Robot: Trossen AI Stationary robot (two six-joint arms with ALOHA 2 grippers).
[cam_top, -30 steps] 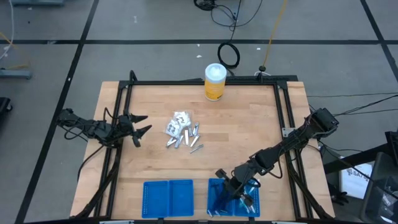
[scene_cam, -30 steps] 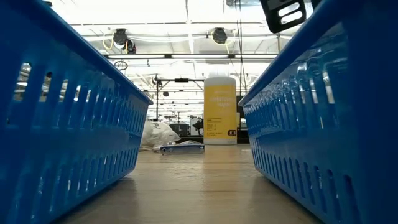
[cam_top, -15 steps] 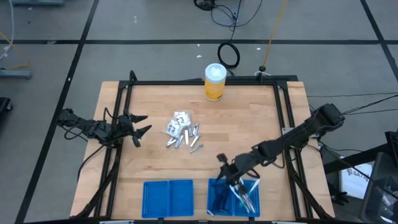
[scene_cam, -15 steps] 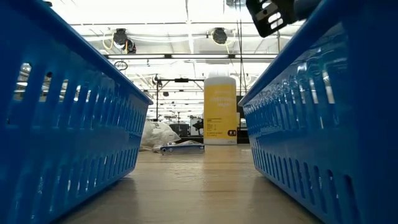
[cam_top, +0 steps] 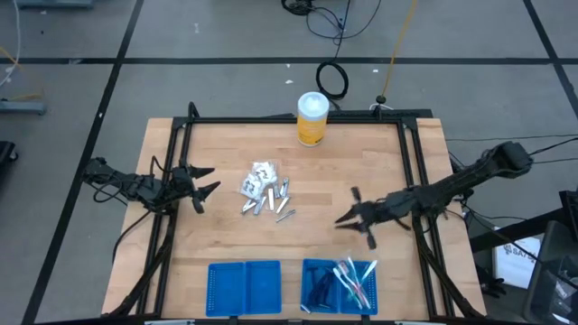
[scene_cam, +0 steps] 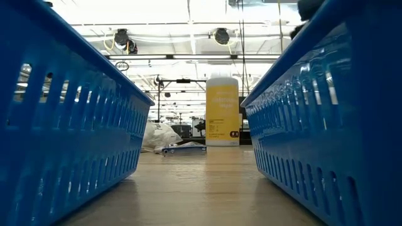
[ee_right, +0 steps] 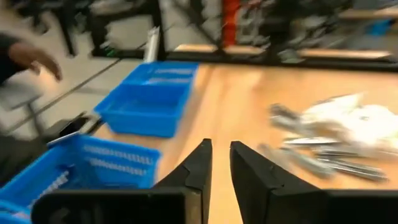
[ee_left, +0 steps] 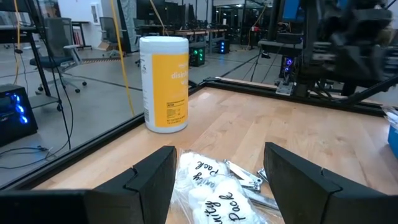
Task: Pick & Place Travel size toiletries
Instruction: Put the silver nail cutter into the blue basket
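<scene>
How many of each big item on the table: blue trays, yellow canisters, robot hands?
Blue trays: 2 (left tray, right tray)
Yellow canisters: 1 (canister)
Robot hands: 2 (left hand, right hand)
Total: 5

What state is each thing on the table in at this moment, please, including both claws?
Left claw: open, empty, at the table's left edge.
Right claw: empty, over bare wood between pile and trays, fingers nearly together.
Toiletries pile: loose heap mid-table, untouched.
Yellow canister: upright, lid on.
Right blue tray: holds several brushes.
Left blue tray: looks empty.
</scene>
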